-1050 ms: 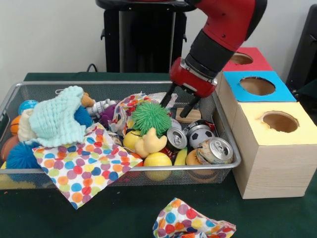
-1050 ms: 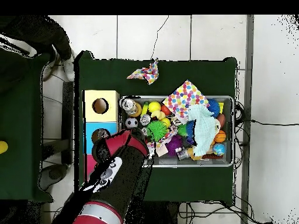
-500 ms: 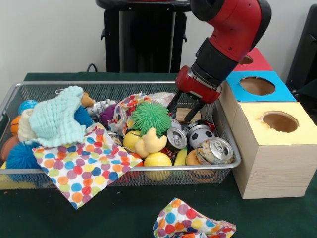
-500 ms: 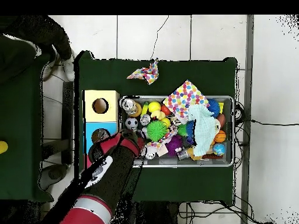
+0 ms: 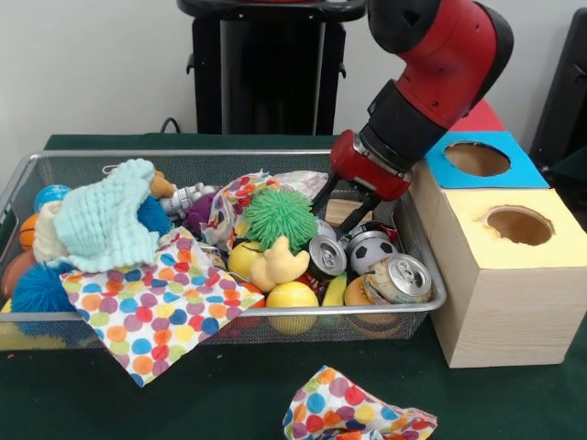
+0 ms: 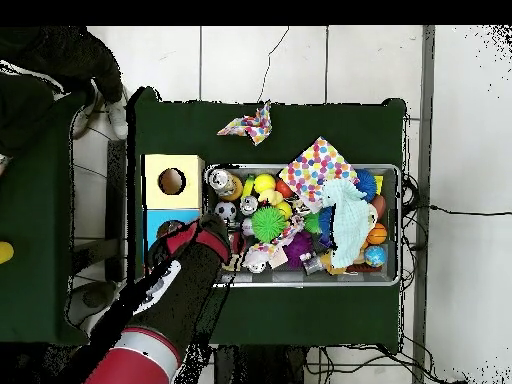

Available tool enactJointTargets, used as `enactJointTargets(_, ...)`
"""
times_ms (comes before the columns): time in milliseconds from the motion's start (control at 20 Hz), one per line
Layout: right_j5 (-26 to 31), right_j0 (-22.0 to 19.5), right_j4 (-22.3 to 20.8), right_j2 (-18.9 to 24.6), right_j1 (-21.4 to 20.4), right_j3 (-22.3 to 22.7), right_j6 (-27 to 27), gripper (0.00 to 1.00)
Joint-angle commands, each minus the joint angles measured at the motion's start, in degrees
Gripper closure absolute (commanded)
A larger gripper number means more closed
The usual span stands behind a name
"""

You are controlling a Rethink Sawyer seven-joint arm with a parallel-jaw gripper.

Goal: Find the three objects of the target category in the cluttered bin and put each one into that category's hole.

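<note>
The red and black arm (image 5: 431,64) descends from 12 o'clock in the front view and slants down toward 8 o'clock. Its gripper (image 5: 347,207) hangs over the wire bin's (image 5: 220,158) corner beside the boxes, fingers spread moderately wide and holding nothing, tips just above a tan block (image 5: 347,212).

Nearest the front rim lie two drink cans: one (image 5: 400,278) at the bin's 4 o'clock corner, the other (image 5: 326,256) beside a yellow duck (image 5: 278,261). A small football (image 5: 371,249) sits between them, just below the gripper. A yellow ball (image 5: 292,295) touches the front rim. A spotted cloth (image 5: 151,307) drapes over that rim at 7 o'clock. A second spotted cloth (image 5: 353,408) lies on the green table (image 5: 229,394) outside the bin.

A green spiky ball (image 5: 279,216) stands at 9 o'clock of the gripper, close beside it. A mint knitted cloth (image 5: 105,220) covers the 9 o'clock end.

At 3 o'clock, touching the bin, stand the yellow box (image 5: 504,275), then the blue box (image 5: 477,160), then the red box (image 5: 477,115), each with a top hole.
</note>
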Motion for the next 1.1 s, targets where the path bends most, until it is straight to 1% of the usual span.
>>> enactJointTargets(50, 6.6, 1.6, 2.3, 2.6, 6.5, -10.9, 7.8, 0.0)
enactJointTargets(200, 5.3, 2.7, 4.1, 1.0, 7.9, -11.3, 12.9, 0.0)
enactJointTargets(300, 5.1, 2.8, 5.2, 0.7, 8.0, -11.6, 14.3, 0.0)
enactJointTargets(450, 7.0, 1.3, 6.2, 1.7, 6.5, -13.0, 11.6, 0.0)
enactJointTargets(550, 8.8, 0.7, 7.5, 1.8, 5.7, -13.8, 11.3, 0.0)
enactJointTargets(700, 13.6, 1.0, 8.2, 1.0, 4.4, -14.9, 10.1, 0.0)
enactJointTargets(900, 15.7, 1.3, 9.5, 0.7, 1.5, -13.7, 10.7, 0.0)
enactJointTargets(1100, 15.6, 1.2, 9.6, 0.6, -0.1, -12.4, 10.6, 0.0)
